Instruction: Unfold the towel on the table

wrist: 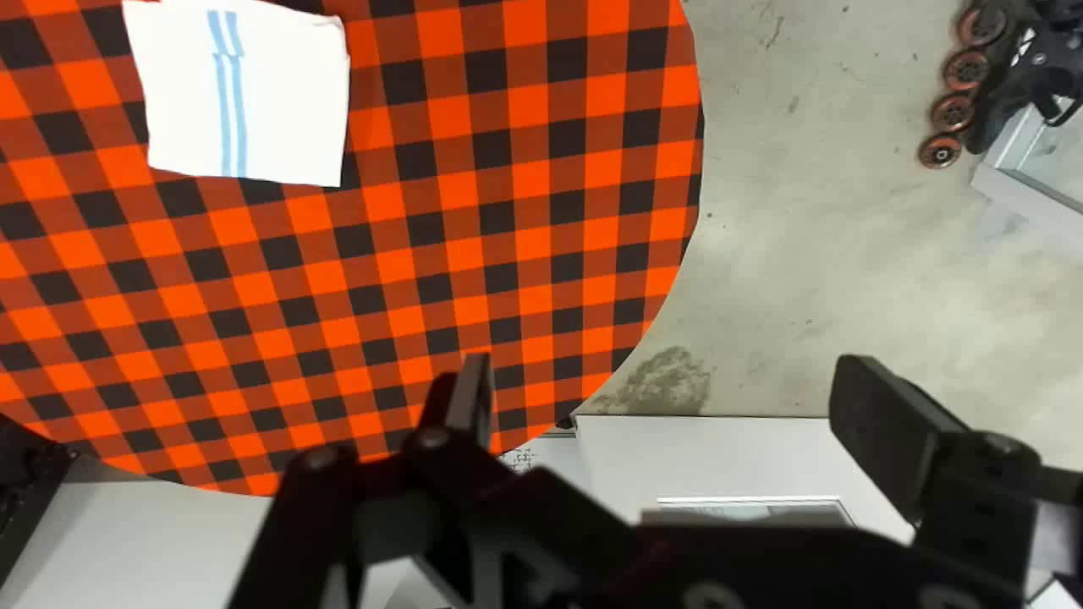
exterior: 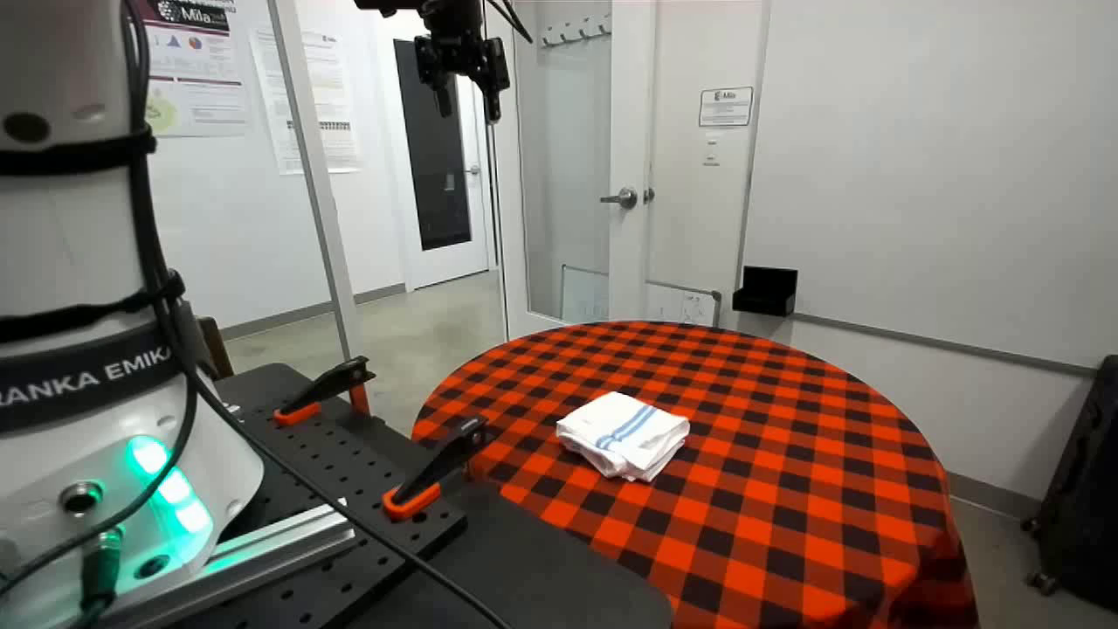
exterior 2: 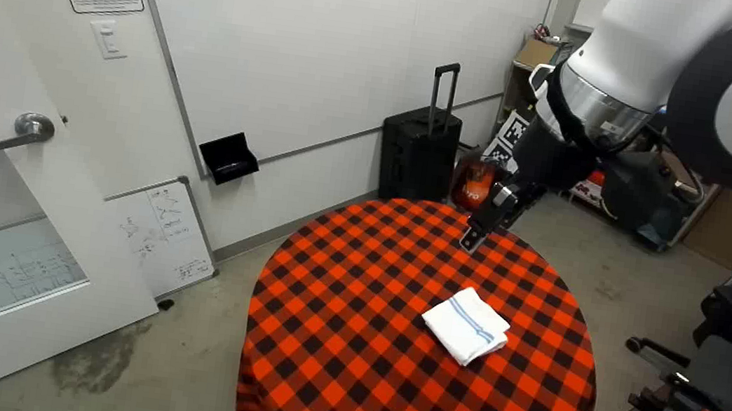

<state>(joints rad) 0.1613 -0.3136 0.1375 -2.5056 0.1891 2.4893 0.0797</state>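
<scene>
The white towel [exterior: 622, 434] lies folded into a thick, roughly square stack with blue stripes on its top face. It also shows in an exterior view [exterior 2: 467, 326] and at the upper left of the wrist view [wrist: 245, 93]. It rests on the round table [exterior: 786, 489], which has a red-and-black checked cloth; the table also shows in an exterior view [exterior 2: 351, 317] and in the wrist view [wrist: 474, 254]. My gripper [exterior: 470, 107] is high above the towel and apart from it. Its two fingers are wide apart with nothing between them in the wrist view [wrist: 664, 381].
Black clamps with orange pads [exterior: 437, 467] sit on the robot's dark mounting plate [exterior: 524, 559] beside the table. A glass door [exterior: 568, 175] and a whiteboard wall [exterior 2: 329, 52] stand behind. A black suitcase [exterior 2: 419, 152] and an orange-and-black object [exterior 2: 474, 186] stand past the table's edge.
</scene>
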